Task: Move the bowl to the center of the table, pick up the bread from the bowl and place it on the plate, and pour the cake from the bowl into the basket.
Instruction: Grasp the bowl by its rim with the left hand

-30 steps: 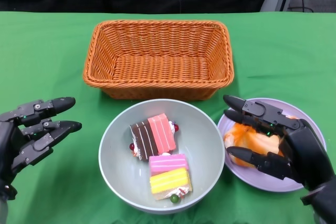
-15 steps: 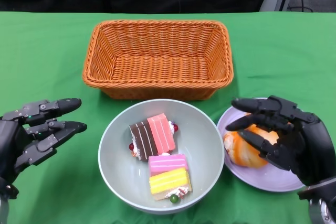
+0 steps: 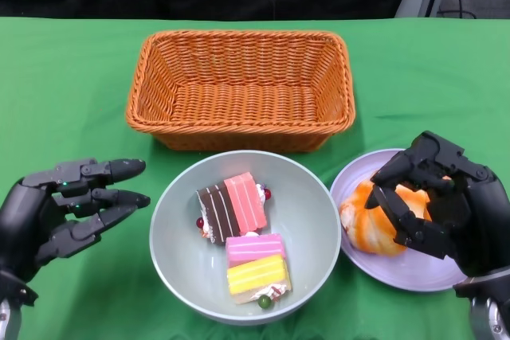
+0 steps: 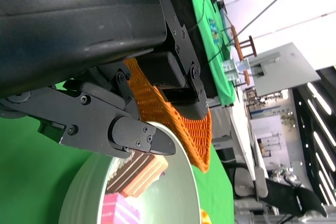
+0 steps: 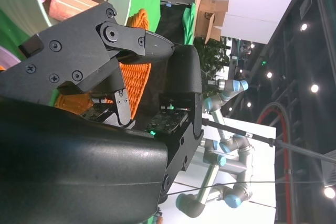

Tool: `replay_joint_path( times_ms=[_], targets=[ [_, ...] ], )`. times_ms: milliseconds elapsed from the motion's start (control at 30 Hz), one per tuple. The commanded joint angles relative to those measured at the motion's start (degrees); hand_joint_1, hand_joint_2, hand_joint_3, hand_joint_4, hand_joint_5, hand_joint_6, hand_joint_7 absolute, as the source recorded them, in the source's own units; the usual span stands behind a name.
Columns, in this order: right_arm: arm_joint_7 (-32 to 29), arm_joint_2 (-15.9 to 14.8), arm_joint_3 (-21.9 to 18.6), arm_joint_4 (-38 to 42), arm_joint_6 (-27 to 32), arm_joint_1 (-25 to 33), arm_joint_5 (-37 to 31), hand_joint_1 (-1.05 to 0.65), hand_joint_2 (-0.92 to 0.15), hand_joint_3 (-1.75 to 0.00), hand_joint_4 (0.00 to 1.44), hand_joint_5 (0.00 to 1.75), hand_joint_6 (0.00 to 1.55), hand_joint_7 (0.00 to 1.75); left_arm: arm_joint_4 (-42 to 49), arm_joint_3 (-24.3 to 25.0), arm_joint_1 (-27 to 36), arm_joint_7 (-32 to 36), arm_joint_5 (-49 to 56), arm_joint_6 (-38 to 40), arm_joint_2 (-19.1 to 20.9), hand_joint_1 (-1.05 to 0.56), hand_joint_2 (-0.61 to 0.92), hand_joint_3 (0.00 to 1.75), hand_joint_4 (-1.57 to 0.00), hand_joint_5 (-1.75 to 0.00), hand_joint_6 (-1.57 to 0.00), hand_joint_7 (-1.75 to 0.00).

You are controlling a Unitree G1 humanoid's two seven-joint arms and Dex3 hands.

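- Bowl (image 3: 245, 232), pale grey-green, sits on the green table (image 3: 64, 85) at centre front, just at 6 o'clock of the orange wicker basket (image 3: 239, 89).
- Three cake pieces in the bowl: brown-and-pink slice (image 3: 233, 206) toward 12 o'clock, pink slice (image 3: 255, 247) mid-bowl, yellow slice (image 3: 256, 275) at 6 o'clock.
- Lilac plate (image 3: 414, 270) at 3 o'clock of the bowl, rims nearly touching; the orange bread (image 3: 374, 228) lies on it.
- Right robot hand (image 3: 434, 201) over the plate, fingers curled above the bread; no grip shown, hand closing. Cannot tell if the fingertips touch the bread.
- Left robot hand (image 3: 68, 209) at 9 o'clock of the bowl, fingers spread toward the rim, a gap between, holding nothing.
- Left wrist view: fingertips (image 4: 147, 142) near the bowl's rim.
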Motion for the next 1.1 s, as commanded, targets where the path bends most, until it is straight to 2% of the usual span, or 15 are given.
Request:
replay_joint_path(
  times_ms=[33,167,400,600,733,833,1000,1100],
  targets=[
    [-0.4,-0.8,-0.6,-2.5,2.0,0.9,-0.4,-0.20,-0.60,-0.79,0.65,1.68,0.62,1.38,-1.8,-0.4,0.8,0.0,0.5,-0.7,0.7,-0.34,0.92,0.07,-0.89,-0.45,-0.96,0.00],
    [-0.4,-1.5,-0.9,-5.2,4.8,0.9,-0.3,-0.17,-0.58,-0.82,0.63,1.70,0.61,1.36,-3.8,-1.4,1.2,-0.3,1.9,-2.3,1.4,-0.36,0.92,0.09,-0.87,-0.44,-0.94,0.00],
    [-0.3,-1.1,-0.7,-8.4,7.2,0.8,0.0,-0.17,-0.55,-0.90,0.67,1.70,0.62,1.41,-9.3,-2.3,2.6,-0.4,1.7,-4.8,1.6,-0.36,0.92,0.06,-0.84,-0.42,-0.88,0.00],
    [-0.7,-1.3,-0.9,-10.9,9.2,0.4,-1.0,-0.19,-0.55,-0.92,0.68,1.66,0.63,1.36,-15.2,-3.8,3.8,-1.1,3.5,-7.3,4.0,-0.32,0.92,0.09,-0.78,-0.40,-0.83,0.00],
    [-1.7,-0.8,-1.1,-11.1,9.6,0.1,-1.7,-0.20,-0.56,-0.88,0.73,1.64,0.65,1.38,-20.4,-4.2,5.4,-0.5,6.0,-7.5,6.7,-0.41,0.92,0.07,-0.75,-0.38,-0.81,0.00],
    [-1.3,-0.3,-1.1,-10.6,9.9,-0.4,-0.3,-0.19,-0.57,-0.88,0.73,1.66,0.65,1.39,-25.3,-4.4,6.4,-2.0,7.2,-6.9,10.8,-0.42,0.91,0.05,-0.70,-0.34,-0.78,0.00],
    [-2.5,0.5,-1.3,-10.0,8.9,-0.7,-1.1,-0.22,-0.57,-0.87,0.73,1.67,0.65,1.40,-27.8,-4.6,6.5,-2.8,11.9,-14.6,17.5,-0.42,0.87,0.01,-0.59,-0.25,-0.69,0.00],
    [-2.5,0.5,-1.4,-10.2,9.0,-0.8,-0.9,-0.24,-0.56,-0.87,0.72,1.67,0.65,1.39,-26.9,-5.1,6.0,-1.8,15.1,-20.6,19.3,-0.49,0.85,0.00,-0.58,-0.20,-0.68,-0.01]
  ],
)
